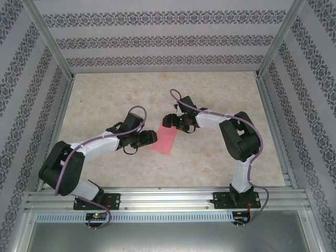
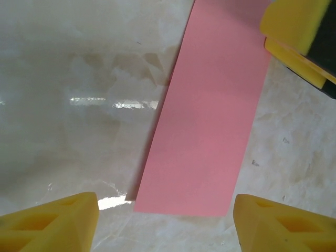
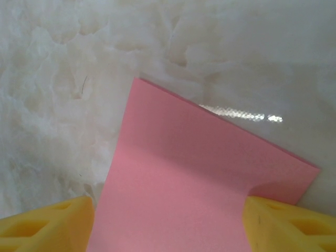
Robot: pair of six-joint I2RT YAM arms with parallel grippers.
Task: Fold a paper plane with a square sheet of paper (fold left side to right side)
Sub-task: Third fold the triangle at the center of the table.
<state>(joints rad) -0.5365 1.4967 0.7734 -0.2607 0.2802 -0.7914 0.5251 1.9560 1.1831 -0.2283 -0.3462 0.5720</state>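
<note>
Found the sheet of paper (image 1: 164, 140) lying as a narrow, seemingly folded strip on the tabletop (image 1: 210, 94). Saw the left gripper (image 2: 166, 198) spread astride one end and the right gripper (image 3: 169, 202) spread over the other, pinching nothing. Needed to keep edges flush and press the crease firmly.

paper (image 1: 164, 142) on table (image 1: 105, 94) | left hand (image 1: 153, 137) left of it | right hand (image 1: 171, 124) behind

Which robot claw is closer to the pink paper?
Right. The pink paper runs between the fingers of the right gripper. The left gripper is at the other end, the edge just reaching its fingertips.
</note>
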